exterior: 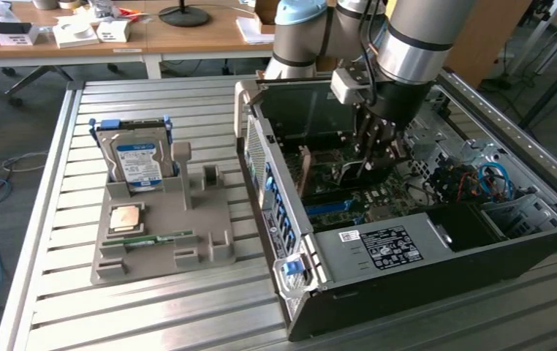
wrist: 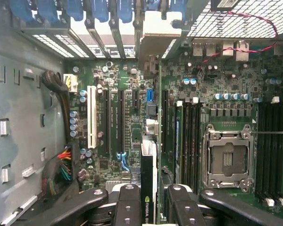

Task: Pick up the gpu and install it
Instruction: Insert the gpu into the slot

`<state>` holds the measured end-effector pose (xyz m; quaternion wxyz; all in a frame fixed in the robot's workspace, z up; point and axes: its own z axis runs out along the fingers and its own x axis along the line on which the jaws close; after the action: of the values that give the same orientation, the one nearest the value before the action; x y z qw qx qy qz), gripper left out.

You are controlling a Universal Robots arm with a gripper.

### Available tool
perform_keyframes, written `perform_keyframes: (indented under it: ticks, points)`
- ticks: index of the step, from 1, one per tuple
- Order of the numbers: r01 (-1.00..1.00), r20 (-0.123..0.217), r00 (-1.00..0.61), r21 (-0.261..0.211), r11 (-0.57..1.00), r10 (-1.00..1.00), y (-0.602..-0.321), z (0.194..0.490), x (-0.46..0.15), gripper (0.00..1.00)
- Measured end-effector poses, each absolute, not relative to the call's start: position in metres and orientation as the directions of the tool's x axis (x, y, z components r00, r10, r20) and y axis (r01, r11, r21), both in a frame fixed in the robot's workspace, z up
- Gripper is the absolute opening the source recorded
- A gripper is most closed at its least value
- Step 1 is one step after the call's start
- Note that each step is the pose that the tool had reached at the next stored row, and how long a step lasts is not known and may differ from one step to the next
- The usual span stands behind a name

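Exterior view: one robot arm [exterior: 410, 36] reaches down into one open computer case [exterior: 425, 252], which lies on its side on the slatted table [exterior: 161, 322], toward three o'clock from the table's middle. The gripper [exterior: 368, 167] is deep inside the case, over the board. Toward nine o'clock sits one grey holder [exterior: 205, 245] carrying one hard drive [exterior: 138, 159], one processor chip [exterior: 126, 218] and one memory stick [exterior: 161, 238].

Wrist view: what the room camera hides shows here. Two black fingers [wrist: 129, 202] of the gripper [wrist: 153, 207] are clamped on the gpu [wrist: 148, 174], held edge-on with a green logo strip on its dark shroud, above the motherboard [wrist: 132, 117] among the long black card slots. One white slot [wrist: 91, 115] and one empty processor socket [wrist: 226, 160] flank it. Whether the card's edge has met a slot cannot be told.
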<state>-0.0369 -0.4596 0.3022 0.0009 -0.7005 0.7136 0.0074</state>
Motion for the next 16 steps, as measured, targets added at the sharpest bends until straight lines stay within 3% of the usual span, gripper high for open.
perform_keyframes:
  ticks: [16]
  points:
    - [-1.0, -0.012, -0.019, 0.009, 0.018, -1.0, -0.46, 0.289, -0.043, 0.27]
